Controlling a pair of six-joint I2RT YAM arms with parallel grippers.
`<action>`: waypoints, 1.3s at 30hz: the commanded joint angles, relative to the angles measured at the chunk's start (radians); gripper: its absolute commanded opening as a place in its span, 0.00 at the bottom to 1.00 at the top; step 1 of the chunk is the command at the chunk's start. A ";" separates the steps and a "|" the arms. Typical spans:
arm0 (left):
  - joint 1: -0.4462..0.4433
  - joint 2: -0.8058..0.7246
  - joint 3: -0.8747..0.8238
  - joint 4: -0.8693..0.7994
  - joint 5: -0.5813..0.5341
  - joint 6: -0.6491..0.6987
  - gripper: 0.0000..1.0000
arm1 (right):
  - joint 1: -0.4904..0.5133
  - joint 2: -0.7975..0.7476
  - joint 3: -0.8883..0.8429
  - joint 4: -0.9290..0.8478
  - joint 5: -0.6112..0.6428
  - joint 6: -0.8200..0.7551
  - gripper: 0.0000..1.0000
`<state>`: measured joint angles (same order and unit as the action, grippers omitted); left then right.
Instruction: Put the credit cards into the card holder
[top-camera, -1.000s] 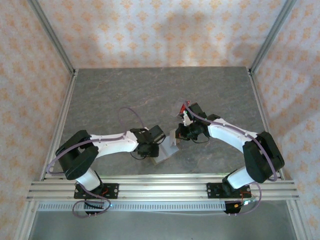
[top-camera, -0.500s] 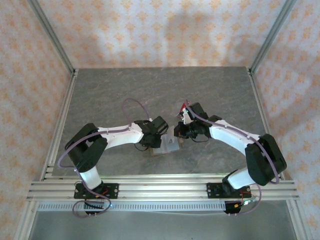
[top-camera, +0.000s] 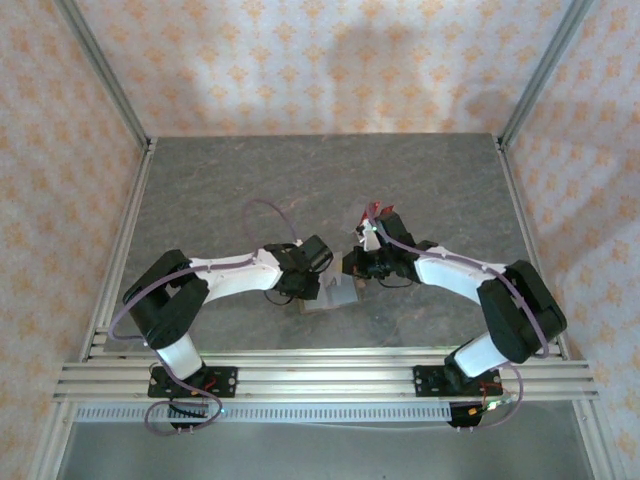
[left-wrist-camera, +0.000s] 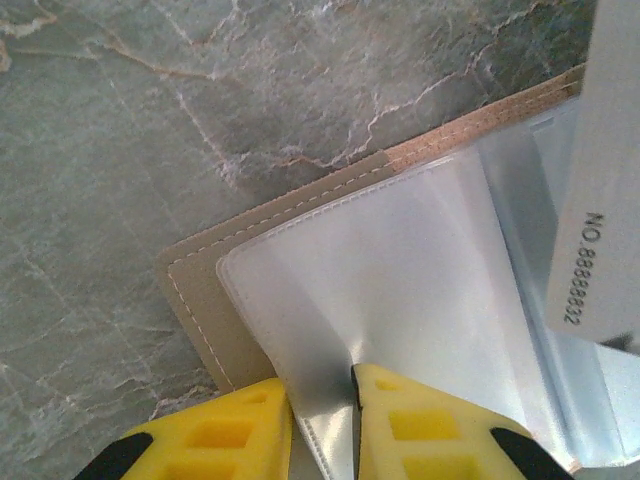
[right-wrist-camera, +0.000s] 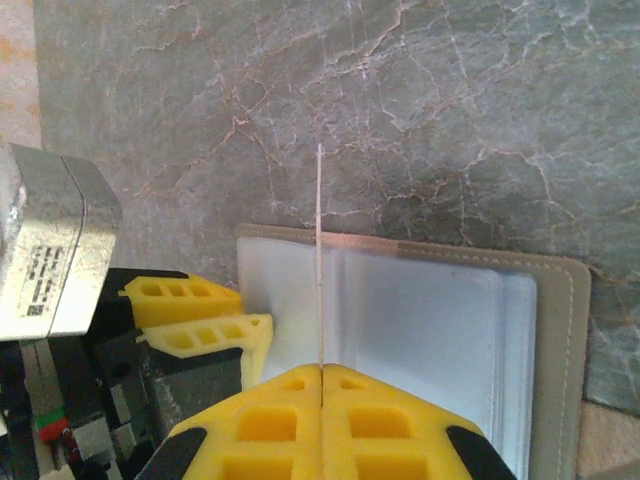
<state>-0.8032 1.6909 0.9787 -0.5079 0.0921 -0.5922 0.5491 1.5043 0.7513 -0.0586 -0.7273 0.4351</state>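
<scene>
The card holder (top-camera: 338, 294) lies open on the grey table between both arms, olive-brown rim (left-wrist-camera: 200, 300) round clear inner sleeves (left-wrist-camera: 400, 270). My left gripper (left-wrist-camera: 320, 385) comes in from the left (top-camera: 311, 288) and is closed on the edge of one clear sleeve, which creases between the yellow fingers. My right gripper (right-wrist-camera: 322, 368) is shut on a credit card (right-wrist-camera: 320, 250) seen edge-on, standing upright over the open holder (right-wrist-camera: 560, 330). In the left wrist view, that card (left-wrist-camera: 600, 180) shows a pale face with a printed number. The right gripper (top-camera: 353, 266) reaches in from the right over the holder.
The left gripper's yellow fingers (right-wrist-camera: 200, 325) and its silver camera block (right-wrist-camera: 50, 250) stand close to the left of the card. Aluminium rails (top-camera: 320, 375) run along the near edge and frame posts (top-camera: 110, 80) border the grey marble-patterned table (top-camera: 320, 180).
The left gripper has moved forward to the holder's left side and its fingers have narrowed onto a clear sleeve. The right gripper with the card has edged left over the holder.
</scene>
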 joint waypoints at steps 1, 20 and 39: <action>0.000 0.001 -0.022 -0.037 0.002 0.019 0.21 | 0.002 0.018 -0.024 0.073 -0.028 0.011 0.00; 0.000 0.016 -0.023 -0.029 -0.003 0.007 0.19 | 0.002 0.060 -0.102 0.178 -0.056 0.032 0.00; 0.002 0.035 -0.023 -0.012 0.000 0.009 0.19 | 0.008 0.028 -0.134 0.086 -0.091 -0.001 0.00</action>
<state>-0.8028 1.6913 0.9787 -0.5068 0.0933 -0.5930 0.5491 1.5574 0.6125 0.0723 -0.8078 0.4660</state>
